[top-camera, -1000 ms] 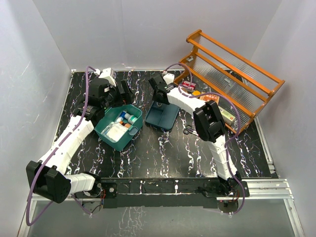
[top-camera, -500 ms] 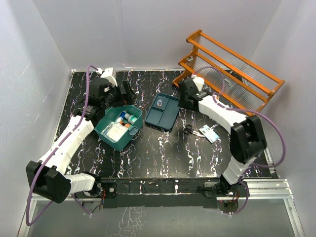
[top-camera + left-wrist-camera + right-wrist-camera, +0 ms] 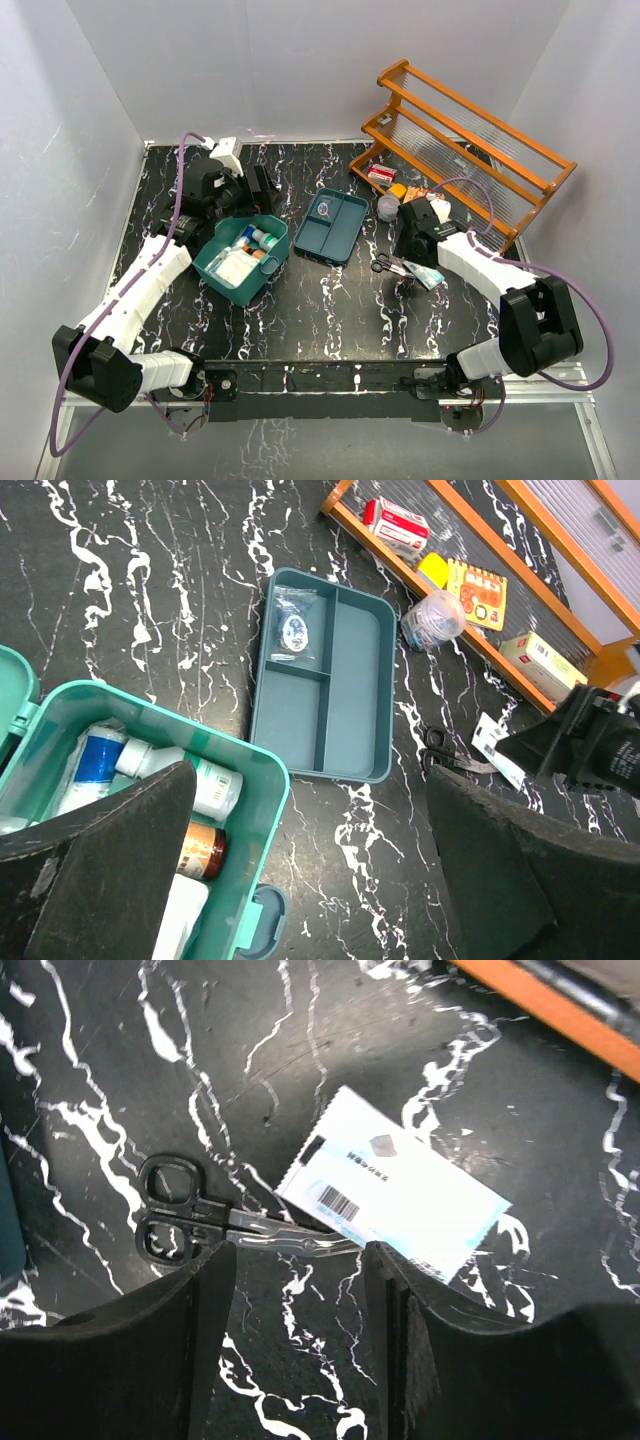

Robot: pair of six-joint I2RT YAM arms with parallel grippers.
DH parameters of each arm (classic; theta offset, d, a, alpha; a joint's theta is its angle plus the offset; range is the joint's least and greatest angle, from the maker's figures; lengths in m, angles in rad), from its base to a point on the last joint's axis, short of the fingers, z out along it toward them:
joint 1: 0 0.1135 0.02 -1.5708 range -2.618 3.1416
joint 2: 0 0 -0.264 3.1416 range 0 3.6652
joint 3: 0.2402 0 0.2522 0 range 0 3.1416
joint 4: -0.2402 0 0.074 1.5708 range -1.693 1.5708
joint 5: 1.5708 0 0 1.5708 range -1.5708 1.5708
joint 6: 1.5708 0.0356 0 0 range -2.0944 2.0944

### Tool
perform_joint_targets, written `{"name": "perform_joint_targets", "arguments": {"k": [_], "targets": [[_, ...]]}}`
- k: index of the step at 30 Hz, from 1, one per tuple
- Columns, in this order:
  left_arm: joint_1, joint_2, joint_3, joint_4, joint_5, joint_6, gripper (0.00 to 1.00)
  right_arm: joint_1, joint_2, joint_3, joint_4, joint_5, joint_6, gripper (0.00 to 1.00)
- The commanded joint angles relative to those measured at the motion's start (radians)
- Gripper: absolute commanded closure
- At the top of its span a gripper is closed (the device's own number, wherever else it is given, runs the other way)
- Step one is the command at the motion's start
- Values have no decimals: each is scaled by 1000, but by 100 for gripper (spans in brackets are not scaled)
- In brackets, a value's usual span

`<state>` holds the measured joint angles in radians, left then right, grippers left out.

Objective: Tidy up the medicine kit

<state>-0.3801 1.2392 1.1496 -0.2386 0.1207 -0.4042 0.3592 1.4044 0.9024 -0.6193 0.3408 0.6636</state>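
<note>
Hovering over the back left part of the black marbled table, my left gripper had its fingers spread wide with nothing between them. The medicine kit sat right below it on the left half of the table. Its lid was thrown open, and bottles lay packed on their sides inside. Just to the right of the kit lay a flat blue tray with dividers, and a thin strip of table showed between the two. One small sachet lay in the tray's far left compartment; the other compartments showed only bare plastic.

My right gripper hung low over the right half of the table, in front of the orange rack. Its fingers were apart and gripped nothing. Under them a pair of black-handled scissors lay flat on the table, handles pointing toward the tray. The blade tips met the edge of a white packet with a barcode on it. A clear cup stood upright at the foot of the rack, and a red and white box rested on the lowest shelf.
</note>
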Motion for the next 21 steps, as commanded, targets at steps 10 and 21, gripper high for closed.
{"name": "perform_joint_targets", "arguments": {"k": [10, 21], "targets": [[-24, -54, -30, 79, 199, 6, 7, -5, 111, 67, 155, -218, -77, 53], [-32, -30, -8, 53, 226, -2, 9, 8, 298, 206, 90, -235, -117, 57]]}}
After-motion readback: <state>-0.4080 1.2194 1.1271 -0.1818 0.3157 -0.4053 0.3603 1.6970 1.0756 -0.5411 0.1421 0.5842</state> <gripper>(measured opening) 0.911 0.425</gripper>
